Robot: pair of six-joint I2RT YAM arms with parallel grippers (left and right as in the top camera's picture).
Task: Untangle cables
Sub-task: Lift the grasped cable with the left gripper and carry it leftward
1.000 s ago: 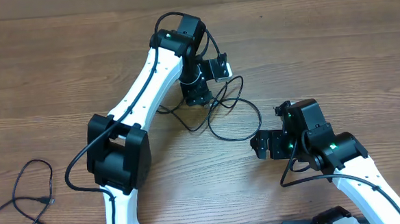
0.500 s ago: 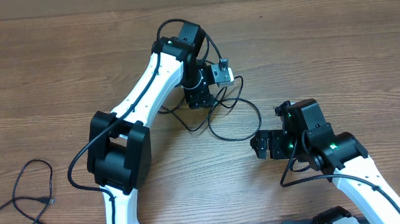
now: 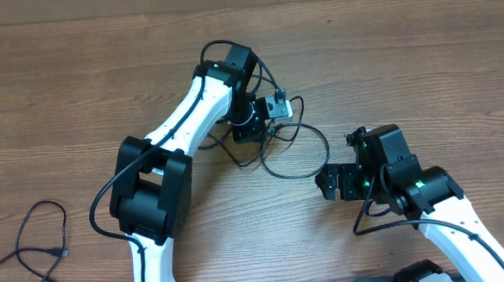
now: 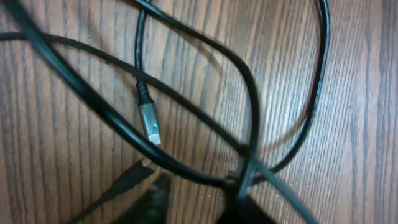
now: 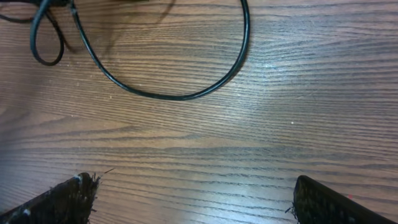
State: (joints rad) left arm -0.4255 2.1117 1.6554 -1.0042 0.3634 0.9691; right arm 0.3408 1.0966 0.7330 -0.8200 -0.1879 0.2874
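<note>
Two blurred left fingers [image 4: 154, 202] stood partway closed right over the tangle [image 3: 294, 146]. One strand ran in against one of them, though whether the left gripper [image 3: 248, 128] actually pinched it could not be told. Well to one side of the tangle, the right gripper [image 5: 193, 199] hung spread wide and empty, with a single curved strand of the tangle lying ahead of its fingers. Counted: one tangle showing two plug ends, one a silver-tipped plug [image 4: 149, 122], and one separate cable [image 3: 34, 243] lying far from the tangle on the table [image 3: 420, 54].
</note>
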